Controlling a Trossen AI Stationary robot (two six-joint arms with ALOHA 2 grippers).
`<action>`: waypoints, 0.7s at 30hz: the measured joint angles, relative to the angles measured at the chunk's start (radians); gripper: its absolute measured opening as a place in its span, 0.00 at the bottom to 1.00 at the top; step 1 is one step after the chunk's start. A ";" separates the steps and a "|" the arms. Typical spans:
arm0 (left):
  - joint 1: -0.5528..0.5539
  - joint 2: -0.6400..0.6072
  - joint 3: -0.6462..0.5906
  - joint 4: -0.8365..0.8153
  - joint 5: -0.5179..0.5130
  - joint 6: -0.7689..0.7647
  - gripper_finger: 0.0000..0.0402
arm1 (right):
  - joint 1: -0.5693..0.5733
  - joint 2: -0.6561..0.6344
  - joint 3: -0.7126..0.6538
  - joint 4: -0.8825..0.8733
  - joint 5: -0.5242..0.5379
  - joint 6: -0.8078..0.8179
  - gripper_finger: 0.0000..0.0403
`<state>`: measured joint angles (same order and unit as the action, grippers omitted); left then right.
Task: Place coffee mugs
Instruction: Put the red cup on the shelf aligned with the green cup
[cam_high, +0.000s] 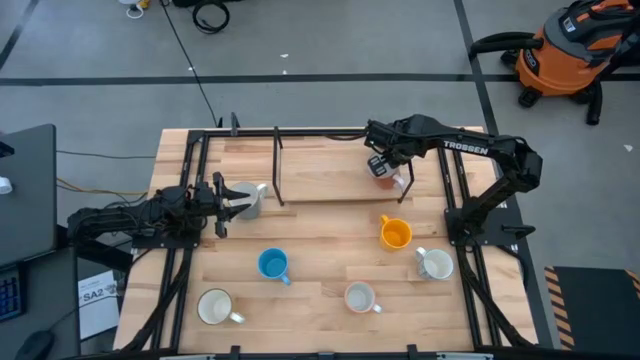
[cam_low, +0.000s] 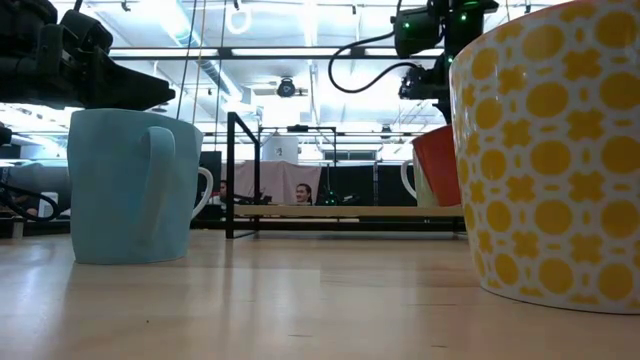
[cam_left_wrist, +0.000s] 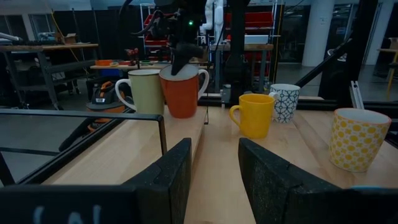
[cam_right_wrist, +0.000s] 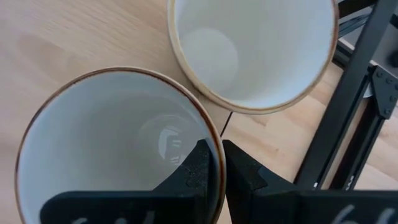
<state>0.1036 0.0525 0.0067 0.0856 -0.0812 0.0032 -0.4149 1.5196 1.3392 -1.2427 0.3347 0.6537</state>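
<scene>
Right gripper (cam_right_wrist: 216, 163) pinches the rim of the reddish-brown mug (cam_right_wrist: 112, 149), glossy white inside, beside a cream mug (cam_right_wrist: 252, 50).

"TROSSEN" on right arm (cam_high: 468, 149)

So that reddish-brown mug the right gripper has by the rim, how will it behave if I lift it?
The reddish-brown mug looks like rigid glazed ceramic, so probably slippery. The right gripper pinches only one spot of the rim wall, so the mug may swing or tilt when raised. It stands right beside the cream mug, so a swing could knock that one.
</scene>
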 joint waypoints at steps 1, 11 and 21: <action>0.000 0.000 0.000 0.000 0.000 0.000 0.35 | 0.000 0.000 -0.002 0.001 0.001 -0.001 0.08; 0.000 0.000 0.000 0.000 0.000 0.000 0.35 | 0.000 -0.009 -0.055 0.039 0.005 -0.001 0.08; 0.000 0.000 0.000 0.000 0.000 0.000 0.35 | -0.002 -0.003 -0.060 0.043 0.004 0.000 0.15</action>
<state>0.1034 0.0525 0.0067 0.0856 -0.0813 0.0029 -0.4164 1.5168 1.2795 -1.2000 0.3384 0.6540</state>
